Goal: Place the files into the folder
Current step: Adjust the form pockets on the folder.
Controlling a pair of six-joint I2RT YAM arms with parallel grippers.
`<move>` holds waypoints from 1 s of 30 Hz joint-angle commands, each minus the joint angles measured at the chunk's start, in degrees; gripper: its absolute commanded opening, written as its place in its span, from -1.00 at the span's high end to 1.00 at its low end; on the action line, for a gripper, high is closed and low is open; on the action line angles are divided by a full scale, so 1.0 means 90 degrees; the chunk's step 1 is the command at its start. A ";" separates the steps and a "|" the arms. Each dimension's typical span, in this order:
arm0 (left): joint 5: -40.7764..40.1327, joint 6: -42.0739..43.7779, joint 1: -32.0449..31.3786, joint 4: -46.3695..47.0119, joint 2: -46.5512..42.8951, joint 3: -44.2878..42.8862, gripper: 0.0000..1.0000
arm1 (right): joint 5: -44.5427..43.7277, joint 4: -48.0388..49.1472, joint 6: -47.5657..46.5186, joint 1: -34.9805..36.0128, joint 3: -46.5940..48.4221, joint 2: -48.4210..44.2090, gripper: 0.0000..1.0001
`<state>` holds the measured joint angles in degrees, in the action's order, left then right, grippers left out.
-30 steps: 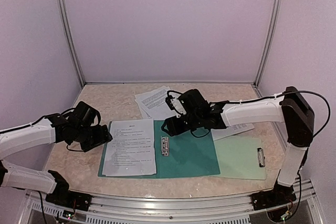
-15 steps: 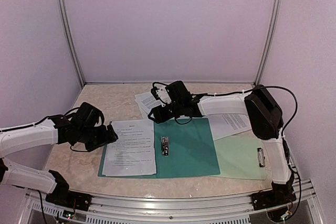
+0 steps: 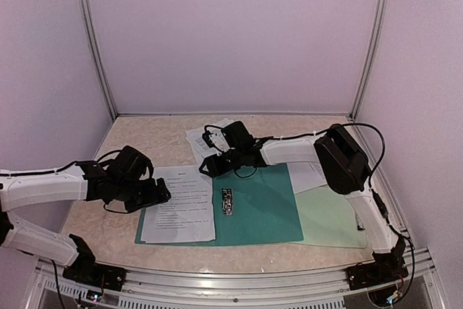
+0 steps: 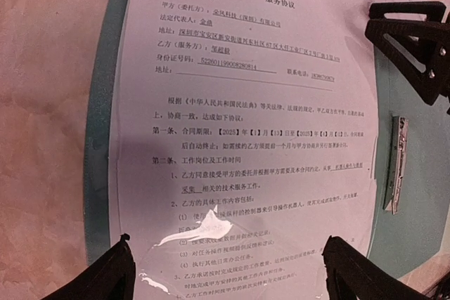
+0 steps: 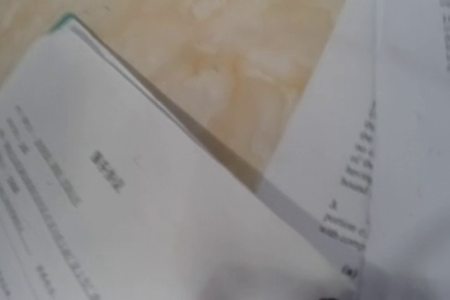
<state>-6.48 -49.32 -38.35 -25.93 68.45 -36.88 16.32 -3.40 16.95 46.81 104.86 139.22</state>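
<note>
The dark teal folder [image 3: 257, 208] lies open and flat at the table's middle, with a metal clip [image 3: 227, 201] along its spine. One printed file sheet [image 3: 179, 204] lies on its left half. More file sheets lie at the back [image 3: 208, 137] and to the right [image 3: 318, 176]. My left gripper [image 3: 160, 195] is open over the sheet's left edge. In the left wrist view its fingertips [image 4: 105, 279] appear over the sheet [image 4: 239, 138]. My right gripper [image 3: 210, 166] hovers low at the sheet's far right corner. Its wrist view is blurred and shows the sheet [image 5: 105, 209], other sheets and bare table, not its fingers.
A pale mint clipboard [image 3: 333, 218] with a metal clip lies right of the folder, partly under it. The right arm stretches across the folder's far edge. Booth walls and metal posts close in the back and sides.
My right gripper has swung from over the folder's middle back and left to the sheet's far corner. My left gripper has moved right, onto the sheet's left edge.
</note>
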 commanded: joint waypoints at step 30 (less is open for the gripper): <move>-0.1091 0.0319 -0.1608 -0.0283 0.1330 -0.0589 -0.79 | 0.0420 0.0317 0.0161 -0.0242 -0.0301 0.0267 0.33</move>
<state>-14.83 -47.00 -52.34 -26.94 79.68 -40.82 18.37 -1.41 17.87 44.86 103.20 139.85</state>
